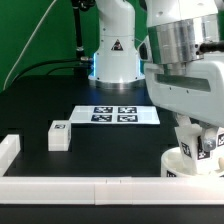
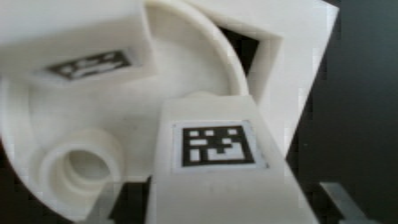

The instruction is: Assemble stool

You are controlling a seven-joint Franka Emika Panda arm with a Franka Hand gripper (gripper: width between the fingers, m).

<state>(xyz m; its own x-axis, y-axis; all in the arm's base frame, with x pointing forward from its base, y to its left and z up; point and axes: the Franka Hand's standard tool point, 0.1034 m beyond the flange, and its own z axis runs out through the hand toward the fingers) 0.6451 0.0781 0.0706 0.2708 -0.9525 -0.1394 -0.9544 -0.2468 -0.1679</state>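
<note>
Fingers [image 2: 331,197] pinched narrow on a leg [image 2: 214,140], its tag facing the wrist camera. Gripper [image 1: 203,148] sits low over the seat [image 1: 183,162], with the leg beside a round socket [image 2: 80,165]. Seat is at the table's front edge, exterior view's right corner, just beside the border bar [image 1: 70,186]. Spare leg [image 1: 58,135] lies near the front edge, exterior view's left. Marker board [image 1: 115,114] mid-table.

One round seat [image 1: 176,162]; three legs, one held, one standing on the seat and one spare; one marker board [image 1: 115,115]; two border bars [image 1: 70,187].
</note>
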